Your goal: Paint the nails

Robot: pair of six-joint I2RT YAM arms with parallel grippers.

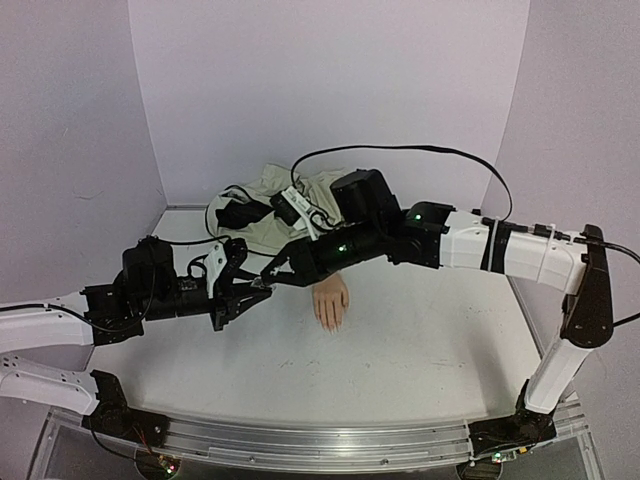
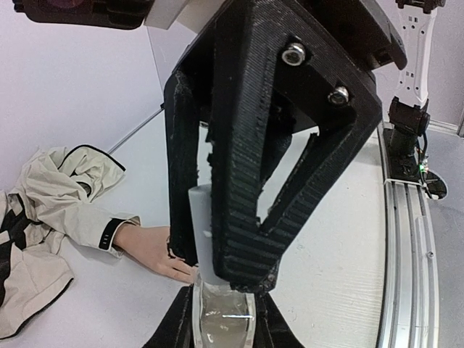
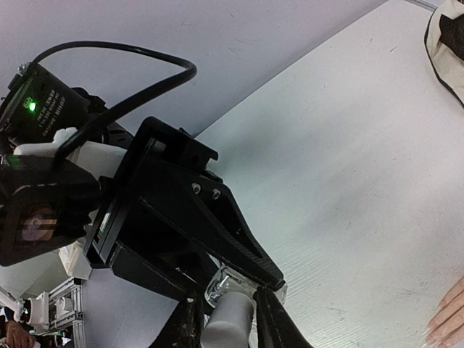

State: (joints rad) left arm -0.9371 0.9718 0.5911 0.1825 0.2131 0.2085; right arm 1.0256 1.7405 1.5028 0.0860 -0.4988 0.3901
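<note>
Nearest us, the left gripper point(image 2: 223, 326) clamps the small clear bottle point(image 2: 223, 313), its fingers narrow on the glass, while the right gripper point(image 3: 230, 328) pinches the bottle's white cap point(image 3: 232, 310). Just beside them the mannequin hand point(image 1: 330, 296) lies flat on the table point(image 1: 430, 350) — its nails point(image 1: 328, 324) toward us, the cream sleeve point(image 1: 268, 198) bunched behind.
</note>
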